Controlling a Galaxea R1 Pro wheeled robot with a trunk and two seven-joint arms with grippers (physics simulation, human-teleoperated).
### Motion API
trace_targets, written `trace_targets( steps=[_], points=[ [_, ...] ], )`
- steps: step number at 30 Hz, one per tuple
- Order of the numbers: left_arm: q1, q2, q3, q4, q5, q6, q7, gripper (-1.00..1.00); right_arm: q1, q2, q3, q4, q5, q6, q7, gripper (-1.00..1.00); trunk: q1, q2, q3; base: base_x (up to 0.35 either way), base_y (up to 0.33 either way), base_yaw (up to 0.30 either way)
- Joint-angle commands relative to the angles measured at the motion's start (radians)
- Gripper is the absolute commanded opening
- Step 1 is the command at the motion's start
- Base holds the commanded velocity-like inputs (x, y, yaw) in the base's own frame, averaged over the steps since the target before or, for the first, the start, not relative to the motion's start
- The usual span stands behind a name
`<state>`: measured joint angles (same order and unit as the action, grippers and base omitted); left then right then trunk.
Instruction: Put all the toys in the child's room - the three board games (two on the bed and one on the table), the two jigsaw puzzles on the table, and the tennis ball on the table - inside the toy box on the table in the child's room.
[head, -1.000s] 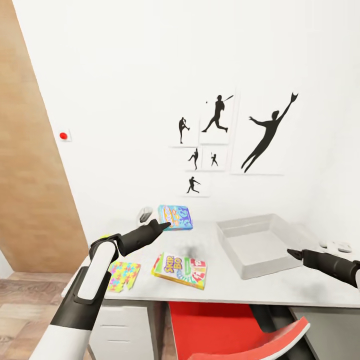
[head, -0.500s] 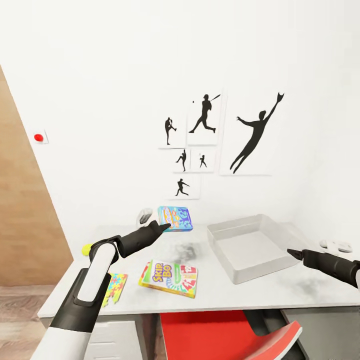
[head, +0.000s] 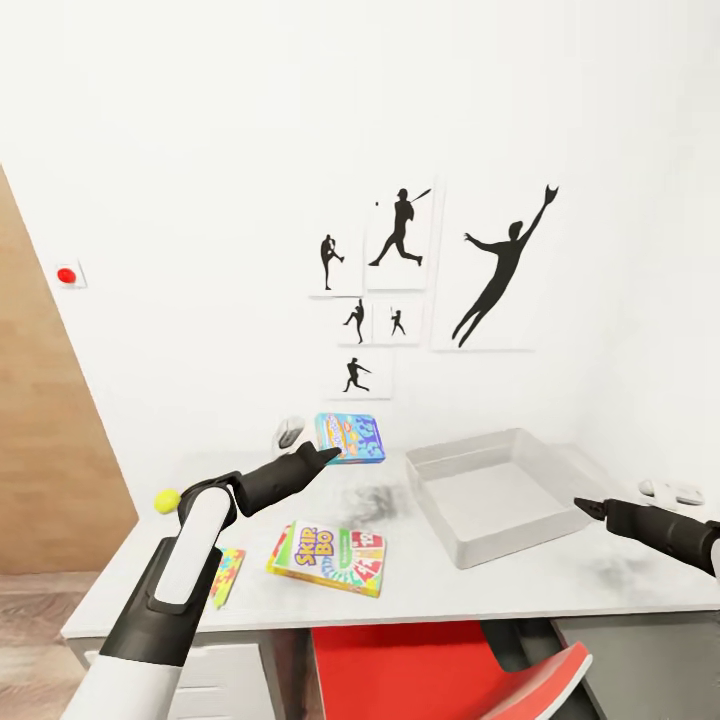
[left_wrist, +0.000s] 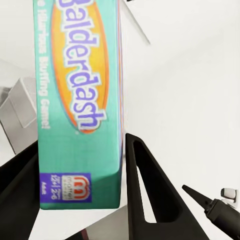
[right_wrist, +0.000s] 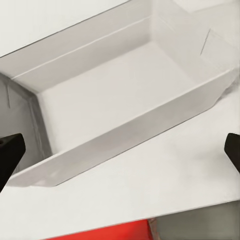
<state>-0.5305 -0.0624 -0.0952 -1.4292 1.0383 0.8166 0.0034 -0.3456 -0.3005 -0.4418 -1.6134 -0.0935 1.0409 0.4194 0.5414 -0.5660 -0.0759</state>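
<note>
Here, a two-armed robot faces a grey surface (head: 560, 590) in a child's room.

The left hand (head: 330, 455) grips a blue Balderdash box (left_wrist: 77, 100) above the surface. The right hand (head: 583, 506), spread wide, hovers just beside the empty grey toy box (head: 490, 495). A SKIP-BO box (head: 328, 557) lies flat near the front edge, with a jigsaw slab (head: 227, 575) and tennis ball (head: 166, 499) further left.

Balderdash board game (left_wrist: 77, 100) between black left pincer (left_wrist: 80, 200) fingers (left_wrist: 145, 195).

jigsaw puzzle (head: 226, 577) half hidden by left arm (head: 185, 560)
</note>
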Motion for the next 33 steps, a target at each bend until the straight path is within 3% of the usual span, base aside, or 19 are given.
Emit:
trace_targets(
  steps=[1, 24, 33],
  points=[
    [-0.001, 0.0, 0.001, 0.0, 0.002, 0.004, 0.001, -1.0, -0.001, 0.0, -0.001, 0.0, -0.009, 0.006, -0.004, 1.0, 0.0, -0.002, -0.002, 0.004, -0.036, -0.002],
    [0.0, 0.0, 0.003, 0.0, 0.002, 0.004, 0.0, -1.0, 0.0, 0.0, 0.0, 0.0, -0.009, 0.006, -0.004, 1.0, 0.0, -0.002, -0.002, 0.002, -0.006, 0.069],
    [0.001, 0.001, 0.003, 0.0, 0.002, 0.004, 0.0, -1.0, 0.0, 0.001, 0.0, 0.0, -0.009, 0.006, -0.004, 1.0, 0.0, -0.002, -0.002, 0.162, -0.067, 0.003]
  ],
)
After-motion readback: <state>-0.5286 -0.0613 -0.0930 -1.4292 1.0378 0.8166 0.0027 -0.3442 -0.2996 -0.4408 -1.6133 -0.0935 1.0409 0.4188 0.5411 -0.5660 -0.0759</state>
